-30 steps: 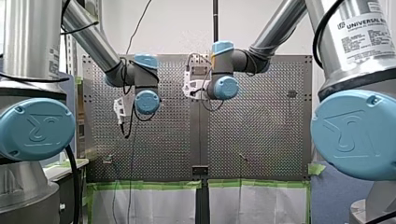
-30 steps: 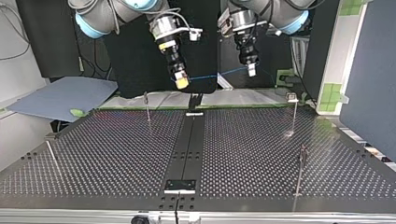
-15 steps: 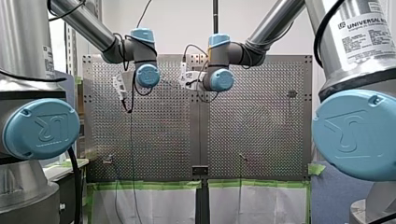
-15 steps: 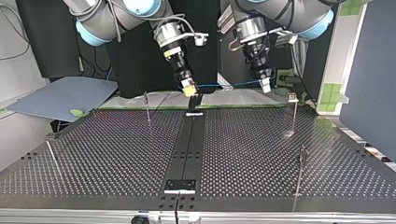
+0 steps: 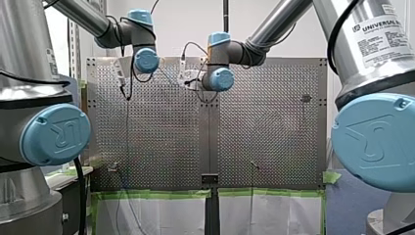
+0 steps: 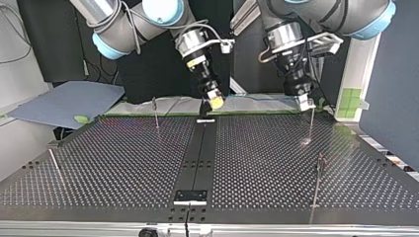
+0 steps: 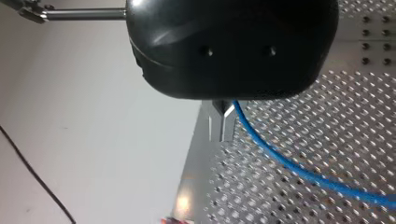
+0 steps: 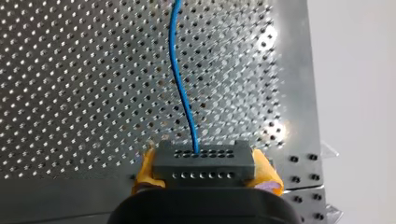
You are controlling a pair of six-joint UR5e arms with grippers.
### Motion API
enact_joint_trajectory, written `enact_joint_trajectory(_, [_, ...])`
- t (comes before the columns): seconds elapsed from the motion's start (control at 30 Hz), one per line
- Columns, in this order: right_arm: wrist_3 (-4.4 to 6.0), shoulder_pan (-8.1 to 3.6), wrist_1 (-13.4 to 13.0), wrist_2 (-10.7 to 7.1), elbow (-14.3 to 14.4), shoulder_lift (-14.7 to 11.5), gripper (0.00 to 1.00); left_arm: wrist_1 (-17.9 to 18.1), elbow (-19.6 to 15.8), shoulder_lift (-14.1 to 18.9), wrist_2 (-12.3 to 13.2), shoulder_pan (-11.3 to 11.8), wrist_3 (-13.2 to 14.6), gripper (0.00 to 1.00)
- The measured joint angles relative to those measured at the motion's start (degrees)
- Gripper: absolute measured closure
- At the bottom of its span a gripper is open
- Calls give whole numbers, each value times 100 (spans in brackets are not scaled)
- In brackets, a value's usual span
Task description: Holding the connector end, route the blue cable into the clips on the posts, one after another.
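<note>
right end effector (image 6: 216, 100) is clamped on the connector (image 8: 204, 163), anchoring that end of the blue cable (image 8: 182, 88). left end effector (image 6: 302, 101) pinches the cable further along, just above the post (image 6: 311, 123), probably to seat it in that clip.

Cable (image 8: 183, 95) between right tool (image 6: 216, 100) (top view's left) and left tool (image 6: 302, 102) — over table (image 6: 123, 163).

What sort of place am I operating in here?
Probably a robotics lab test bench: Universal Robots arms, a perforated table with clip posts, and a blue cable ending in a black connector.
</note>
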Motion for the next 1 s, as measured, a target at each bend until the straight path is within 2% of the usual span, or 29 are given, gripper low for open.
enact_joint_trajectory(0.2, [-8,76,341,5,-343,-11,100,-280,1,-202,307,307,24,100])
enact_joint_trajectory(0.43, [-1,131,670,4,-722,-11,100,-346,77,-271,717,717,24,100])
enact_joint_trajectory(0.6, [50,121,711,26,-993,7,100,-422,266,-273,987,988,-20,100])
enact_joint_trajectory(1.0, [281,-9,778,-32,-1691,172,100,-778,887,-205,1612,1627,-22,100])
